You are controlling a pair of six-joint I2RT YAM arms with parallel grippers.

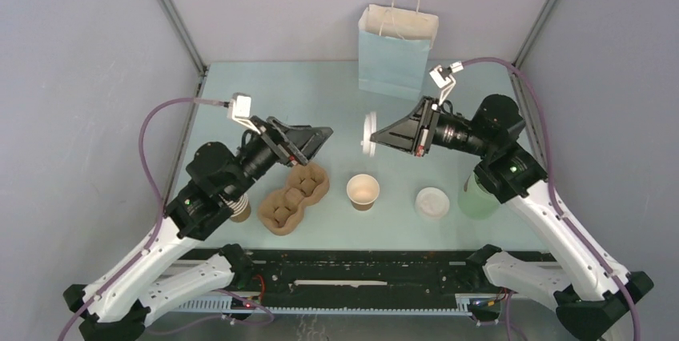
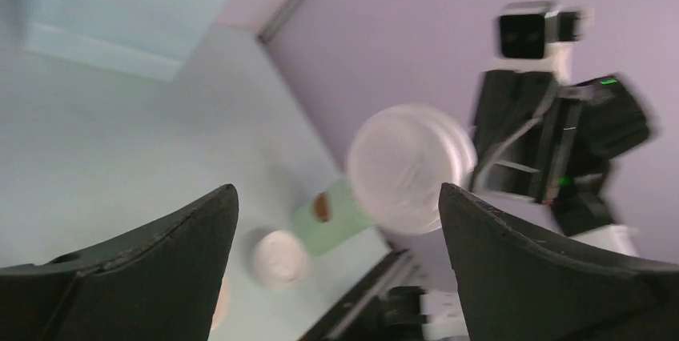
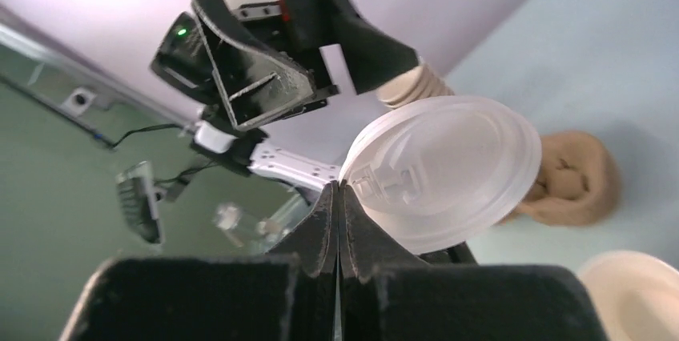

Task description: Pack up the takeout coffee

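Standing here I count one brown cup (image 1: 363, 191), one green cup (image 1: 472, 203), one cup stack (image 1: 240, 211), one carrier (image 1: 294, 197), one blue bag (image 1: 397, 51), and two white lids: a raised lid (image 1: 369, 134) and a flat lid (image 1: 431, 202).

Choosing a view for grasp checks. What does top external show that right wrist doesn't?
Top external only: the blue paper bag and the green cup.

Right wrist only: the right fingers seen close, pinched shut on the rim of the translucent lid.

Both: the lid held off the table, the carrier, the open coffee cup, and the left fingers spread open with nothing in them.
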